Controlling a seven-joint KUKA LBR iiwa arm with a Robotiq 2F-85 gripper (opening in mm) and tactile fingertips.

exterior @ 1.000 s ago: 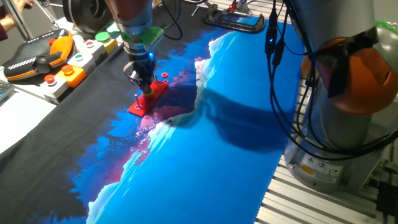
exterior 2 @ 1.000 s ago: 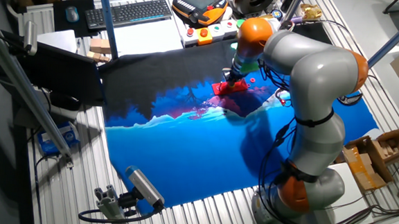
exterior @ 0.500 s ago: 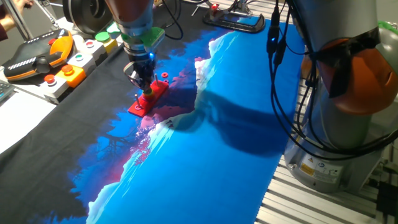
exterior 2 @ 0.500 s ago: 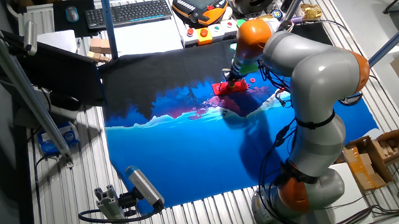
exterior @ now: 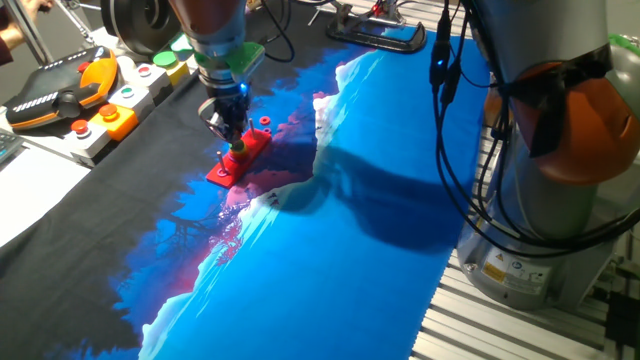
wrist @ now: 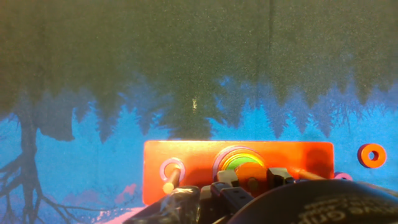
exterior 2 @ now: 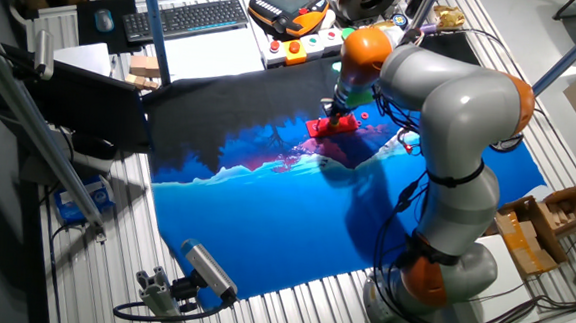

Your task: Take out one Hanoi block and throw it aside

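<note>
The large grey-and-orange KUKA arm is reaching across the table toward its far edge, bending down so the fingers are pointing straight at the work. The soft cloth mat, printed in blue and black with a forest outline, is covering the tabletop. The flat, glossy red rectangular peg board is lying on it, with a stack of coloured rings around its middle peg. The two-finger black gripper is straddling the small smooth orange Hanoi block at the stack's top, fingers just beside it; whether they are already pinching cannot be told. A loose red ring is lying beside the board.
</note>
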